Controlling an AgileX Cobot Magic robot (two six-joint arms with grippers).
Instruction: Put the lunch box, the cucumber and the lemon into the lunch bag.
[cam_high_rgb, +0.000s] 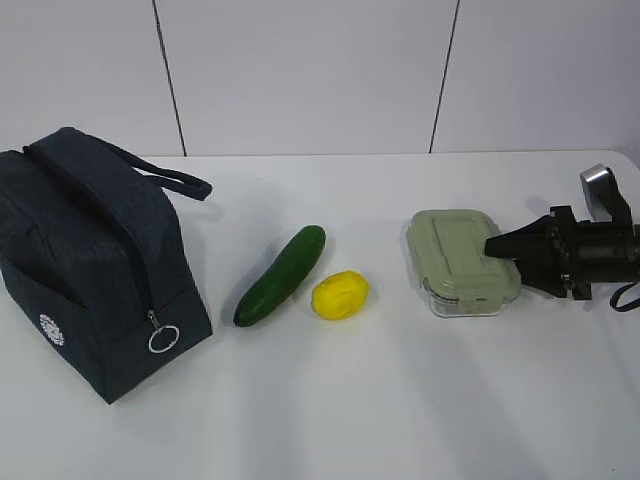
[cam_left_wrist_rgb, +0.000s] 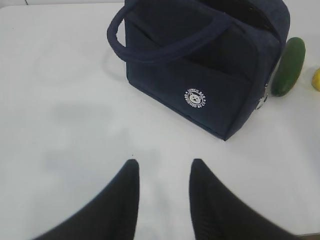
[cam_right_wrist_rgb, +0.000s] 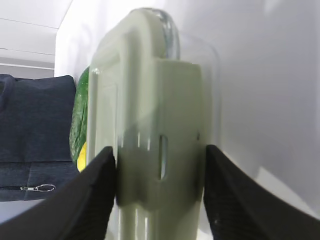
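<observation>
My right gripper (cam_right_wrist_rgb: 159, 192) has its fingers on either side of the lunch box (cam_high_rgb: 463, 259), one against each flank of the pale green lid; they look pressed to it, though whether the grip is firm I cannot tell. The box sits flat on the white table (cam_high_rgb: 400, 400) (matte, bare around it). My left gripper (cam_left_wrist_rgb: 162, 197) hangs over bare tabletop with its two dark fingers apart and nothing between them.

Taking the lunch box as the mark: the lemon (cam_high_rgb: 340, 294) lies well to its left, a little nearer the camera in the exterior view. The cucumber (cam_high_rgb: 281, 274) lies just beyond the lemon, slanted, the two close together but apart. Farthest from the box stands the lunch bag (cam_high_rgb: 90, 270), upright, dark navy, its ring pull (cam_high_rgb: 162, 339) hanging at the end face and a white round logo (cam_left_wrist_rgb: 196, 98) on its side.

Behind the table is a plain pale wall (cam_high_rgb: 300, 70) with thin dark seams
</observation>
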